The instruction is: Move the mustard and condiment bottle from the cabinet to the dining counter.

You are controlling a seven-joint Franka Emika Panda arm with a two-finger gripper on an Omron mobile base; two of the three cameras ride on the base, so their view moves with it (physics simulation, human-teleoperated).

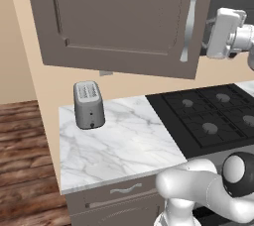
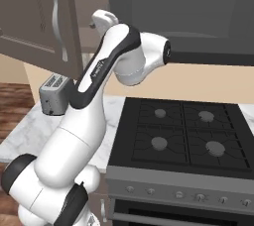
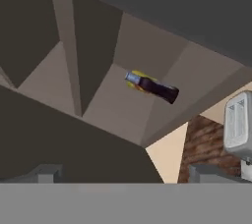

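The cabinet (image 1: 119, 17) hangs on the wall with its panelled door swung open and its long silver handle (image 1: 188, 22) at the door's right edge. In the hand view, which is rolled, the condiment bottle (image 3: 158, 88) stands inside the cabinet (image 3: 118, 110) on its floor, dark with a pale blue cap. The mustard (image 3: 140, 77) is a yellow patch mostly hidden behind it. My gripper (image 3: 126, 175) is open and empty, well short of both bottles. My hand (image 1: 224, 32) is just right of the door's edge. The dining counter is out of view.
A silver toaster (image 1: 89, 105) stands on the small marble worktop (image 1: 124, 145) under the cabinet. A black gas stove (image 2: 183, 131) lies to the right. The open door (image 2: 34, 17) juts out to the left of my arm. A dark hood (image 2: 198, 17) hangs above the stove.
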